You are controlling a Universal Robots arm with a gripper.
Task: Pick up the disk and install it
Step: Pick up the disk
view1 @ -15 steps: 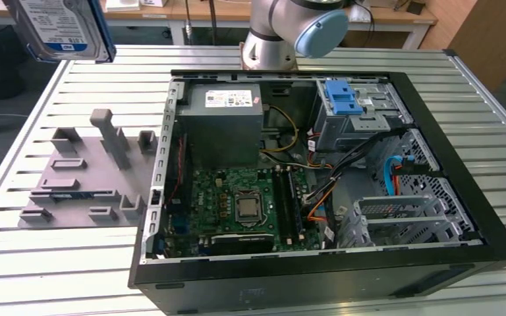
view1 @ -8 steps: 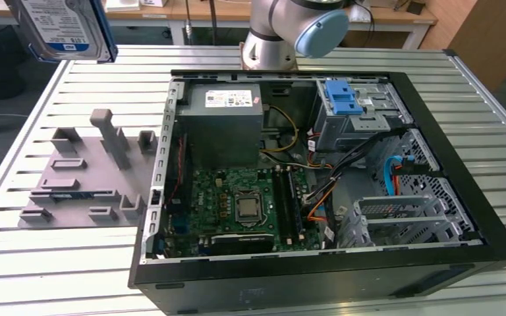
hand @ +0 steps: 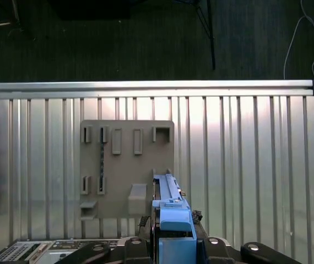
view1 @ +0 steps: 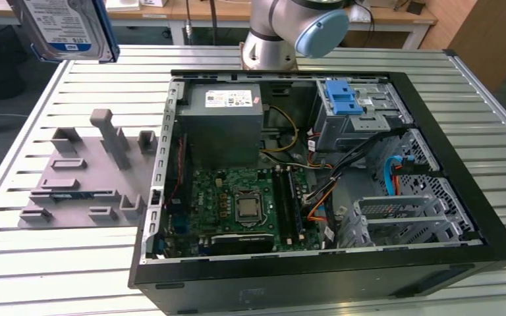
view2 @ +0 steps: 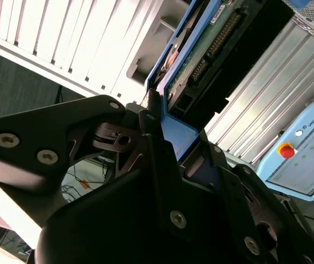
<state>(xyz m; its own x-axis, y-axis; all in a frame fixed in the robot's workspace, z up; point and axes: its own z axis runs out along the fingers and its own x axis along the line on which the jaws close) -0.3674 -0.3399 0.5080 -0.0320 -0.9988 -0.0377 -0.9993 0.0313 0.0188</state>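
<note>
The disk (view1: 64, 26), a silver drive with a blue-and-white label in a blue plastic bracket, hangs high above the slatted table's far corner at the exterior view's left. In the second wrist view my gripper (view2: 158, 118) is shut on the bracket's blue end, and the disk's (view2: 212, 38) circuit-board side and connector show beyond the black fingers (view2: 149, 129). In the first wrist view the disk (hand: 171, 201) stands edge-on in my gripper (hand: 171, 242), above the grey fixture plate (hand: 126, 165).
An open computer case (view1: 490, 217) lies on the slatted table (view1: 77, 276), with a drive cage holding a blue bracket (view1: 345, 99), a grey power supply (view1: 222, 118), a motherboard (view1: 244, 204) and loose cables. The grey fixture plate (view1: 86, 178) lies beside it. The arm's base (view1: 288, 33) stands behind.
</note>
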